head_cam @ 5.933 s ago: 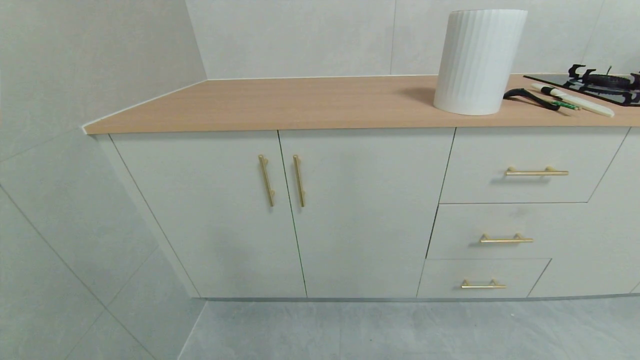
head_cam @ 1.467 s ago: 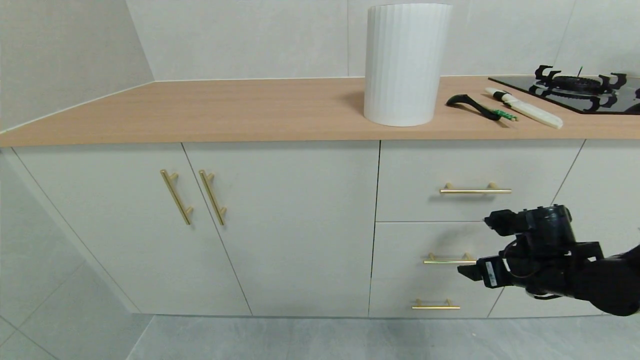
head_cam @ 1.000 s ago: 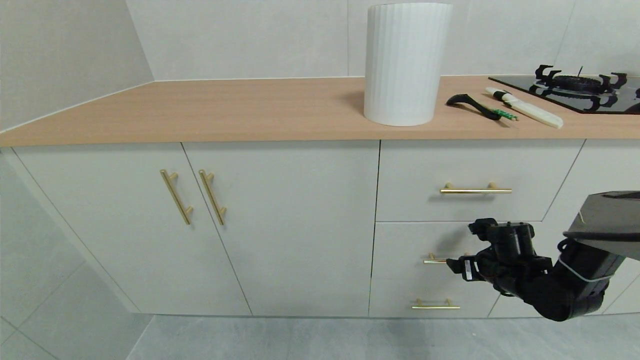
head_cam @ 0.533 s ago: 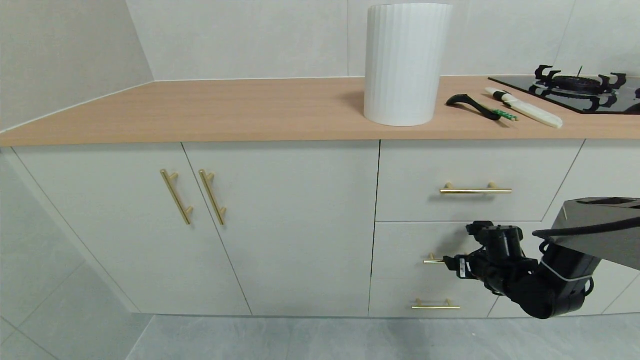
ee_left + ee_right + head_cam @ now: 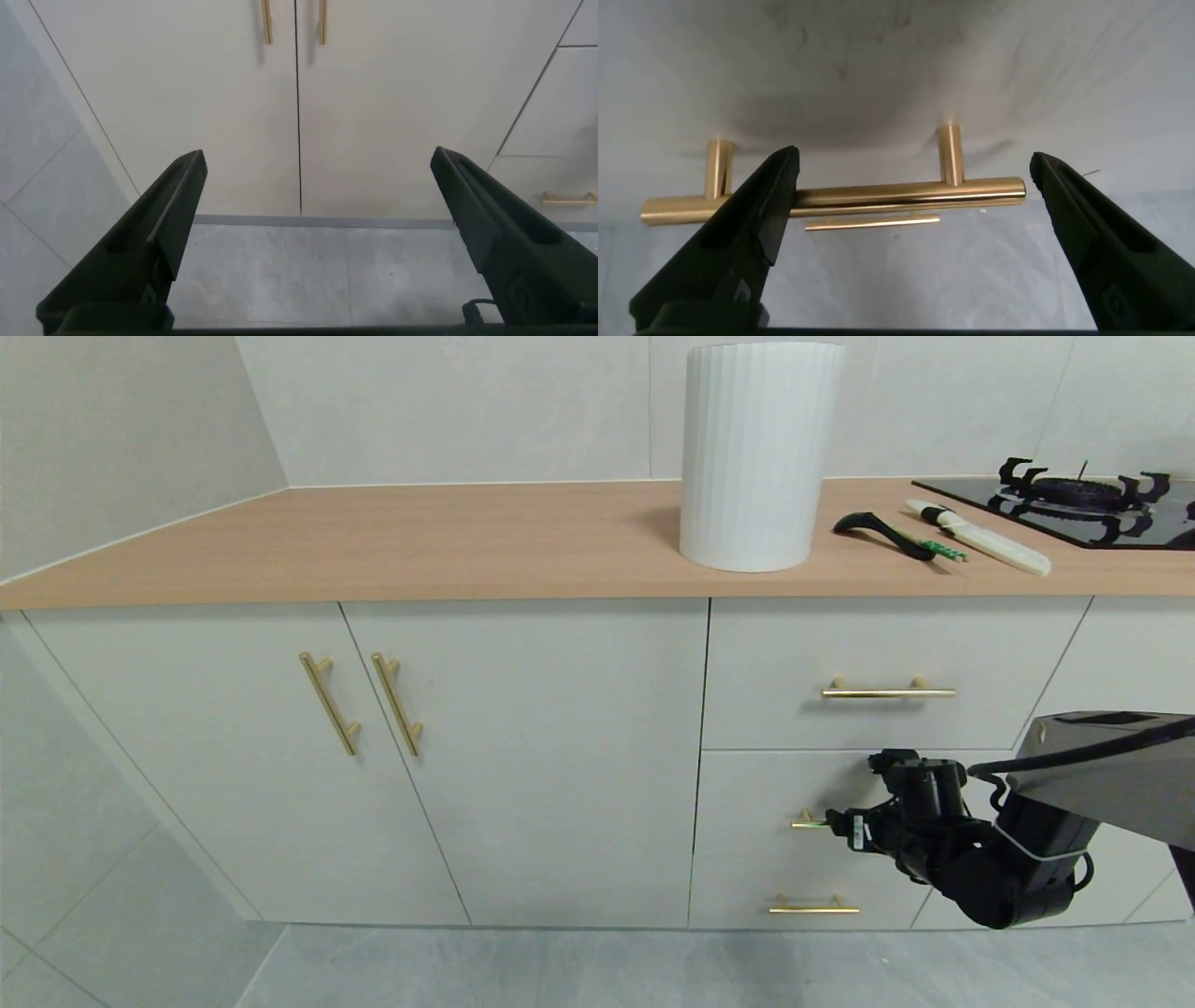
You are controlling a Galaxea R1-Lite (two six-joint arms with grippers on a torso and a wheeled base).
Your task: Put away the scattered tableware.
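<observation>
On the wooden counter lie a black ladle, a small green utensil and a white knife, to the right of a tall white ribbed container. My right gripper is down at the middle drawer handle. In the right wrist view this gripper is open, with the gold handle bar lying across the gap between its fingers and close to them. My left gripper is open and holds nothing, low in front of the cabinet doors.
A black gas hob sits at the counter's right end. The drawer stack has a top handle and a bottom handle. Two vertical door handles are on the left cabinet. Grey tiled floor lies below.
After the head camera shifted, the right arm came into view. Over the last second its gripper barely moved, staying at the middle drawer handle. The counter items stayed put.
</observation>
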